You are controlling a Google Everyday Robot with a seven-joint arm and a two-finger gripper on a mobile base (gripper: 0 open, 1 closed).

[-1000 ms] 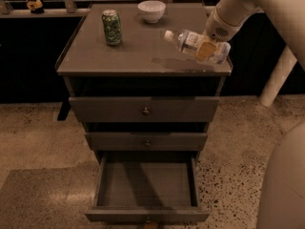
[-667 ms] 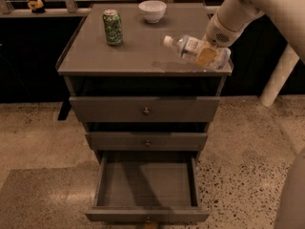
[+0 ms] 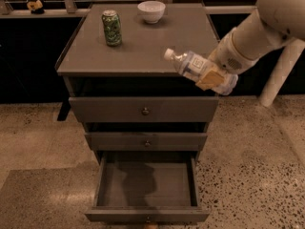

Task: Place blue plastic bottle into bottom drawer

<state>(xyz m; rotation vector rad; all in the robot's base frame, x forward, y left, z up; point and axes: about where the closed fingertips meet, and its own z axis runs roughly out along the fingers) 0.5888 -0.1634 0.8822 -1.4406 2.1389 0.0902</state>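
Note:
The blue plastic bottle (image 3: 188, 63), clear and pale-bluish with a white cap, lies nearly flat in my gripper (image 3: 209, 78), cap pointing left. My gripper is shut on the bottle and holds it in the air over the cabinet's front right corner, above the drawer fronts. The bottom drawer (image 3: 147, 187) is pulled open below; its grey inside holds nothing. Its knob (image 3: 147, 219) shows at the frame's lower edge.
A green soda can (image 3: 111, 28) and a white bowl (image 3: 151, 11) stand on the cabinet top (image 3: 138, 46). The two upper drawers (image 3: 144, 110) are closed. A white post (image 3: 279, 75) stands at the right. Speckled floor surrounds the cabinet.
My gripper has carried the bottle forward, from over the cabinet top's right side to its front right edge.

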